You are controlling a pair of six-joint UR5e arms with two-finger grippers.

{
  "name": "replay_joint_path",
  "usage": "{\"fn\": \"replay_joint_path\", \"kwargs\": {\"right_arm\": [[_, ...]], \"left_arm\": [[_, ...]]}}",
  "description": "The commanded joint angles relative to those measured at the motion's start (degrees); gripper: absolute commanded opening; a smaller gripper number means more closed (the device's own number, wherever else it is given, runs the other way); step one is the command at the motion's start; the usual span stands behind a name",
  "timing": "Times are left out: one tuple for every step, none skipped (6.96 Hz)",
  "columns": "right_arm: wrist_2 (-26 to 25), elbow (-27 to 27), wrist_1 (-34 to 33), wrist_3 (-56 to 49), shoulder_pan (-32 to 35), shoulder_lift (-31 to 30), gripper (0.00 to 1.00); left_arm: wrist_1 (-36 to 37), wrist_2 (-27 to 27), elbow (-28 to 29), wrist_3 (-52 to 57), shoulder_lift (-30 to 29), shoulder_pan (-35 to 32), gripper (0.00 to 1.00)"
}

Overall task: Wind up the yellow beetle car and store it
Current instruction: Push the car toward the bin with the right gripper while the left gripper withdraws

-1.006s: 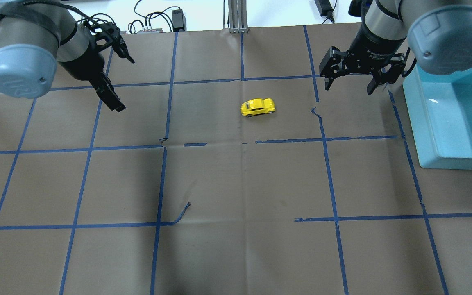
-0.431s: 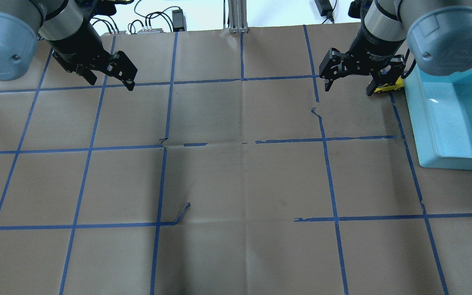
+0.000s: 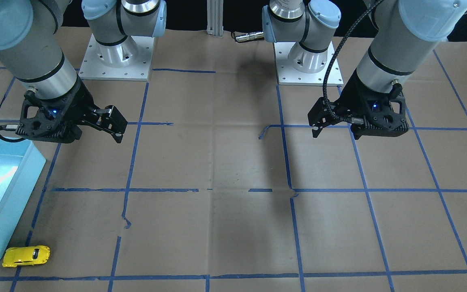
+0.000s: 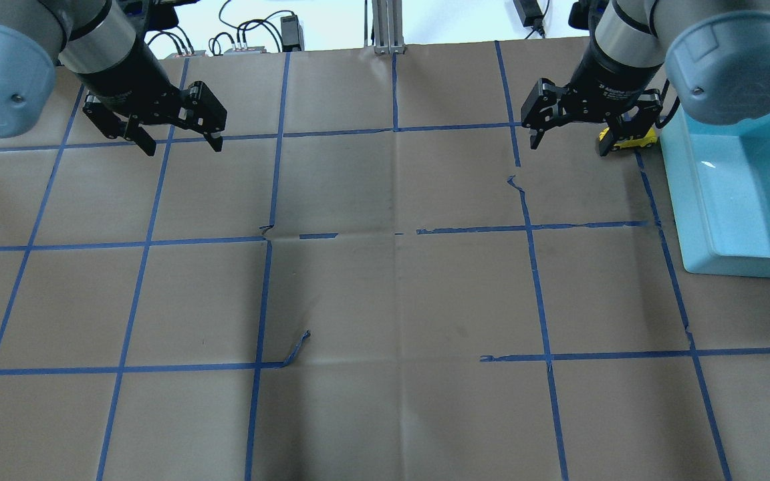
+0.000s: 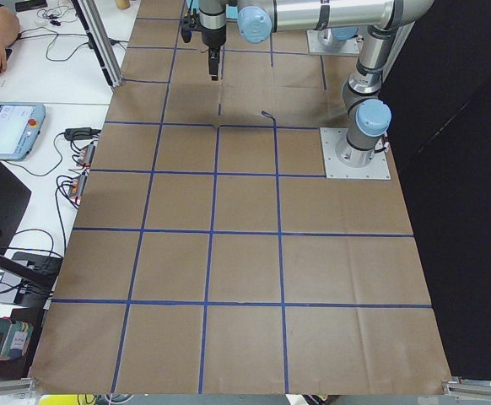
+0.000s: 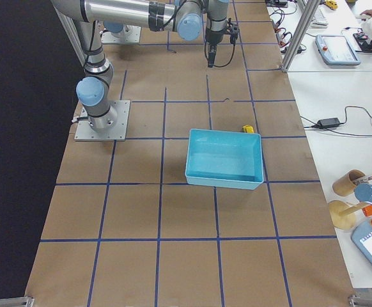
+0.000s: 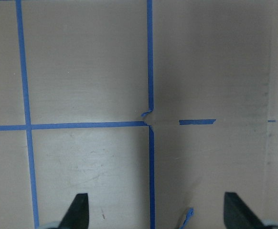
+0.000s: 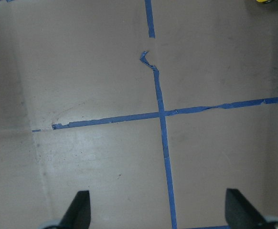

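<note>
In the front-facing view, the yellow beetle car [image 3: 26, 256] rests on the bench just beside the outer corner of the teal bin [image 3: 10, 190]. Its long axis runs along the bench's long edges. The right jaws hang spread and empty, and the car lies from them toward the operators' edge.

Overhead, the car peeks from behind the right jaws, close to the bin's wall. The left jaws, likewise spread and empty, hover toward the bench's left end, well apart.

From the right end, the car sits at the bin's far corner.

The right wrist camera catches only a yellow sliver at its top right corner, so the car is not between those jaws. The right arm looks the nearer.
</note>
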Motion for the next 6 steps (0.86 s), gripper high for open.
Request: {"fn": "replay_joint_path", "kwargs": {"right_arm": [[-0.2, 0.1, -1.4, -3.4, -0.6, 1.0, 1.00], [-0.2, 0.0, -2.9, -9.4, -0.9, 3.4, 1.00], [-0.1, 0.0, -3.2, -22.4, -2.4, 4.8, 1.00], [2.8, -0.2, -7.4, -35.3, -4.9, 6.8, 1.00], [4.1, -0.2, -13.7, -45.5, -7.5, 10.4, 1.00], [3.8, -0.1, -16.4, -59.1, -11.3, 13.4, 1.00]], "left_arm": [[0.0, 0.0, -0.4, -0.2, 0.6, 0.1, 1.00], [0.2, 0.9, -0.6, 0.4, 1.3, 0.0, 1.00], [0.5, 1.0, -0.5, 0.4, 1.4, 0.1, 1.00], [0.6, 1.0, -0.4, 1.8, 1.4, 0.2, 1.00], [0.6, 1.1, -0.2, 2.3, 1.6, 0.2, 1.00], [0.6, 0.7, -0.2, 2.4, 1.6, 0.2, 1.00]]}}
